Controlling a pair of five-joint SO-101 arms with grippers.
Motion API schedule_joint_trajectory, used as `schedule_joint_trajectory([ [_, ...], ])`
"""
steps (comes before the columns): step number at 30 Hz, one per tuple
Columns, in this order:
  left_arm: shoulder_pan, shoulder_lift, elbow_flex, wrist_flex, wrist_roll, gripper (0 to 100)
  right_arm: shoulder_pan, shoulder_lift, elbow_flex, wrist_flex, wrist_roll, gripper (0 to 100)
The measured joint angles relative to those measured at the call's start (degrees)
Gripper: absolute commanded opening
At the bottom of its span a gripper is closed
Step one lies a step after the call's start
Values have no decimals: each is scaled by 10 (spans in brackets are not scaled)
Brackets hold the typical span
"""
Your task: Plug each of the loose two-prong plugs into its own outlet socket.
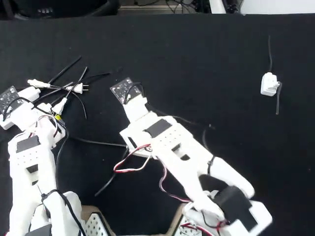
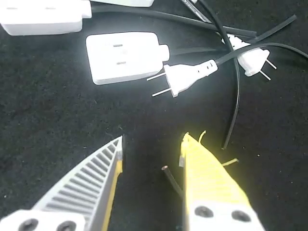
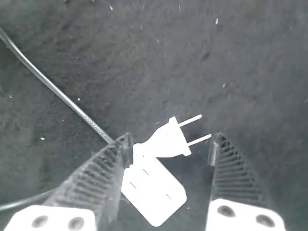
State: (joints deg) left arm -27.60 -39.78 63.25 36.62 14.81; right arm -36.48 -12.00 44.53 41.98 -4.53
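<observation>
My left gripper [image 2: 152, 142] is open above the black table, a short way from a white outlet socket [image 2: 122, 57]. A white two-prong plug [image 2: 185, 77] lies beside that socket, prongs pointing at its side. A second plug [image 2: 252, 60] lies farther off among black cords. In the high view these plugs [image 1: 76, 88] sit at the far left near the left arm [image 1: 29, 147]. My right gripper [image 3: 172, 140] is open, with a white plug [image 3: 168, 139] and a white socket [image 3: 151, 187] lying between its fingers. The plug rests against the socket's edge, prongs pointing away.
Another white socket [image 2: 43, 17] lies beyond the first. A lone white socket with a black cord [image 1: 269, 83] sits at the far right of the table. Black cords [image 1: 74, 73] cross at the left. The right arm [image 1: 177, 152] stretches across the middle.
</observation>
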Motion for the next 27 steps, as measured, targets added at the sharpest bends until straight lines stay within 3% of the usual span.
schedule_joint_trajectory([
  [4,0,0,0,0,0,198,1,61,-26,0,-111,257],
  [7,0,0,0,0,0,198,1,115,-57,8,-141,257],
  [12,0,0,0,0,0,198,1,188,-131,66,-145,225],
  [16,0,0,0,0,0,198,2,200,-168,117,-145,2],
  [23,0,0,0,0,0,198,43,188,-173,129,-144,10],
  [27,0,0,0,0,0,198,73,125,-173,156,-77,11],
])
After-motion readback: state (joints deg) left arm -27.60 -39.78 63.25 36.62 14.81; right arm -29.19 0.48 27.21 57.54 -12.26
